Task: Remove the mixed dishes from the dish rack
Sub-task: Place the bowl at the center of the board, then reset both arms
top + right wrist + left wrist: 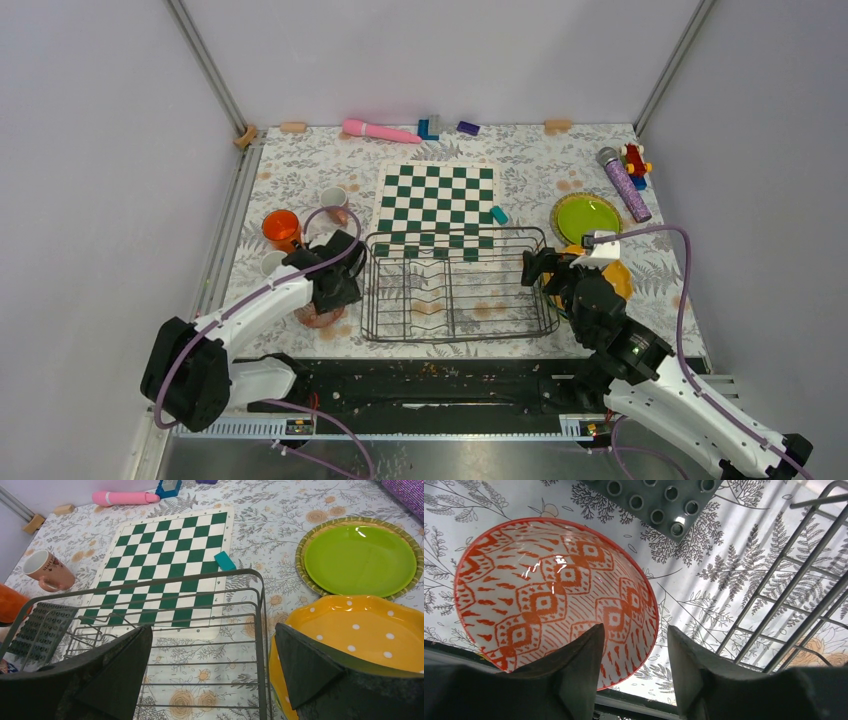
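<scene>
Beside dish rack point(452, 290), left pincer point(635, 630) parted above bowl point(549, 595), right pincer point(214, 627) wide, both empty.

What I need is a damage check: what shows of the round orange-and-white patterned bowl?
The round orange-and-white patterned bowl looks glossy glazed ceramic, with orange diamonds, dashes and rim, no cracks visible. It appears mouth up and empty on the floral table cover, left of the dark wire dish rack. The left gripper hangs over its right edge, jaws apart.
</scene>
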